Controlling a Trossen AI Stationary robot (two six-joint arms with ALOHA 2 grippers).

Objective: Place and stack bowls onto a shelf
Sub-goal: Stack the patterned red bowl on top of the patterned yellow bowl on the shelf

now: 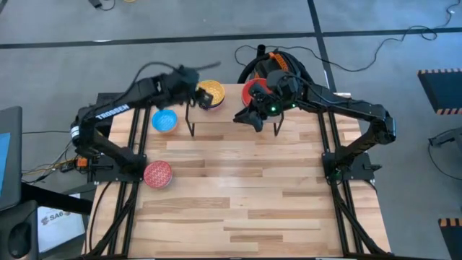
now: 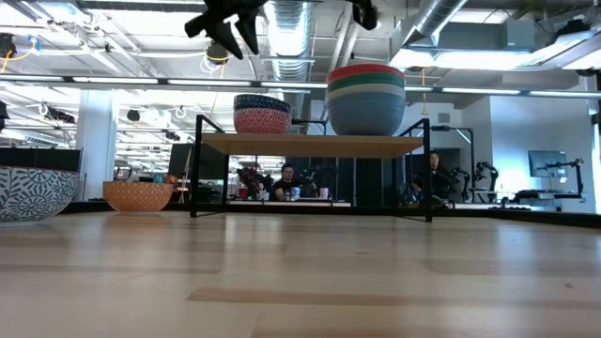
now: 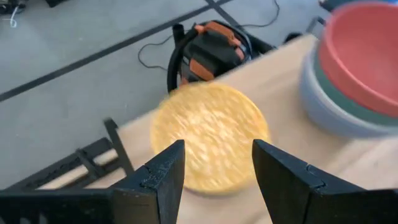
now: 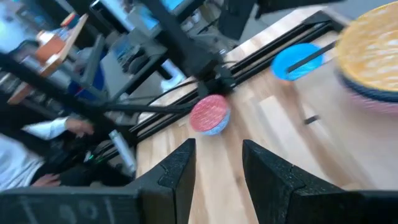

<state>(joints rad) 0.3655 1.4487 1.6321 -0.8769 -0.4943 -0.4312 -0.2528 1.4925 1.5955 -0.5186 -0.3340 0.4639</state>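
The left pincer (image 1: 201, 81) hangs over the yellow bowl (image 1: 211, 92). Its fingers are apart and hold nothing. The yellow bowl sits on top of a small stack on the shelf (image 2: 315, 144). The right pincer (image 1: 245, 115) is above the shelf too, with fingers apart and nothing in them, just beside the tall stack with the red bowl (image 1: 254, 89) on top. A blue bowl (image 1: 164, 120) and a pink bowl (image 1: 157, 174) sit on the tabletop (image 1: 238, 195).

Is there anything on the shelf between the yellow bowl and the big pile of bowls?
No. In the low view, the shelf is bare between the bowl pile topped by the yellow bowl and the tall stack. Only empty board shows there.
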